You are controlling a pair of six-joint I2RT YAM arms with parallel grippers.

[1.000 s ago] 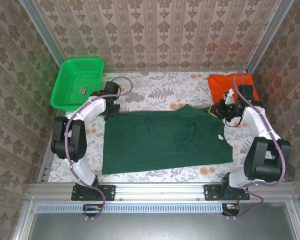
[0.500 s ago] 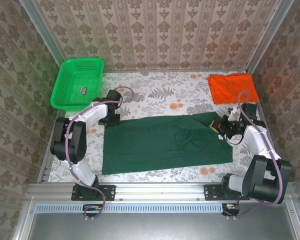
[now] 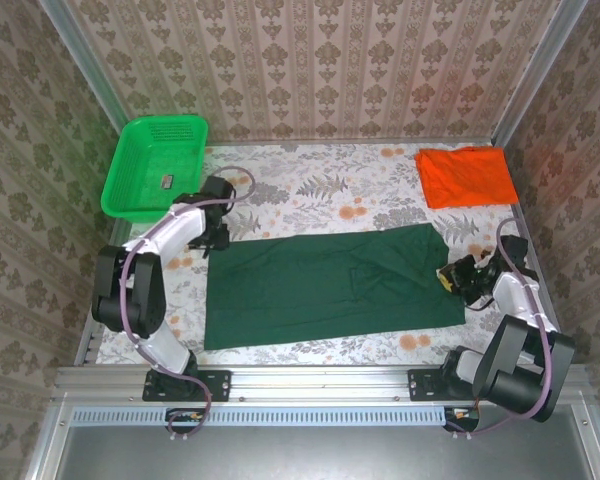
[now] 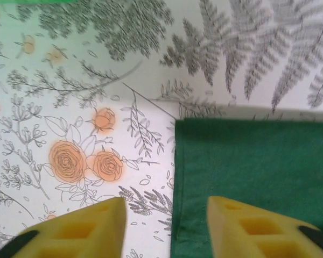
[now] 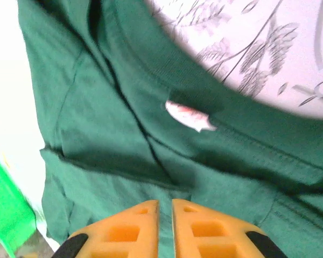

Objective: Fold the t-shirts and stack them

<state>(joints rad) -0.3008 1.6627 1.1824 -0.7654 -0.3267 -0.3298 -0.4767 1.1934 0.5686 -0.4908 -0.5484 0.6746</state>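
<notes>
The dark green t-shirt (image 3: 330, 285) lies folded lengthwise on the floral tabletop (image 3: 310, 185), with the orange t-shirt (image 3: 465, 177) folded at the far right corner. My left fingers (image 4: 81, 231) stand apart, released, over the green one's far left corner. My right fingers (image 5: 124, 228) (nearly together) hover at its collar; whether they pinch cloth I cannot tell.

Green t-shirt (image 3: 330, 285): matt cloth; orange t-shirt (image 3: 465, 177): matt cloth; basket (image 3: 120, 182): glossy plastic mesh; table cover (image 3: 310, 190): smooth, printed.
</notes>
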